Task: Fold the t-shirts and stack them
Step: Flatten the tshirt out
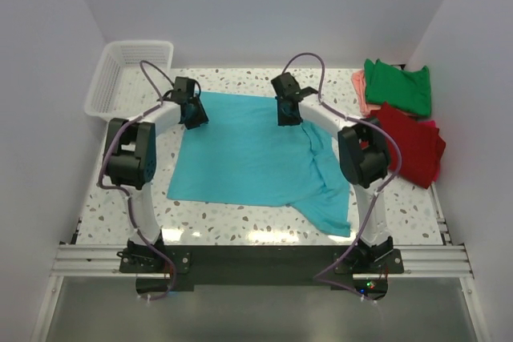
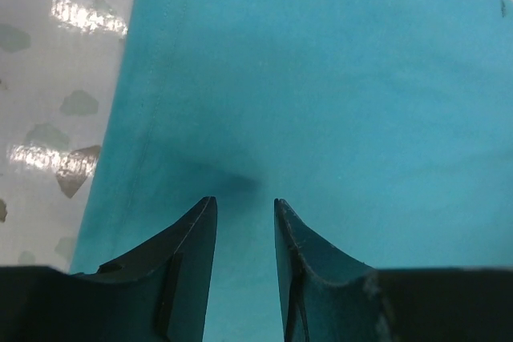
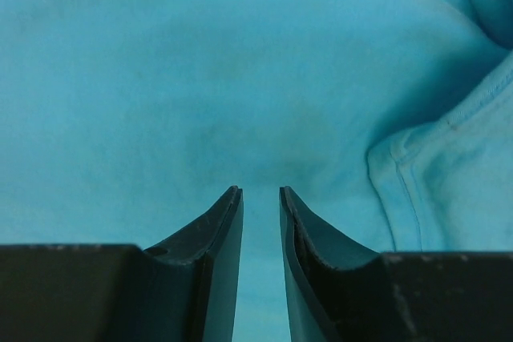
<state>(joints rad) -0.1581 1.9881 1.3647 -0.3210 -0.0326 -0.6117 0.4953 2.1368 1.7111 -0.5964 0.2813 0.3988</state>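
Turquoise t-shirt (image 1: pixel 248 158) lies spread on the counter (image 1: pixel 240 218), body flat, with the near-right part rumpled into folds. Left gripper (image 1: pixel 192 114) and right gripper (image 1: pixel 287 114) are just inside its far edge, spaced apart, probably so that edge can be lifted evenly for a fold. Green t-shirt (image 1: pixel 398 86), red t-shirt (image 1: pixel 410 146) and salmon-pink t-shirt (image 1: pixel 362 90) lie at the right edge, overlapping; basket (image 1: pixel 103 78) is at far left. The top view hides the jaws. The wrist views show both pairs narrowly apart, with cloth visible through the gap and nothing visibly clamped. The left wrist view alone shows the stitched hem (image 2: pixel 160 38) beside bare counter; the right alone shows a bunched sleeve (image 3: pixel 449 182).
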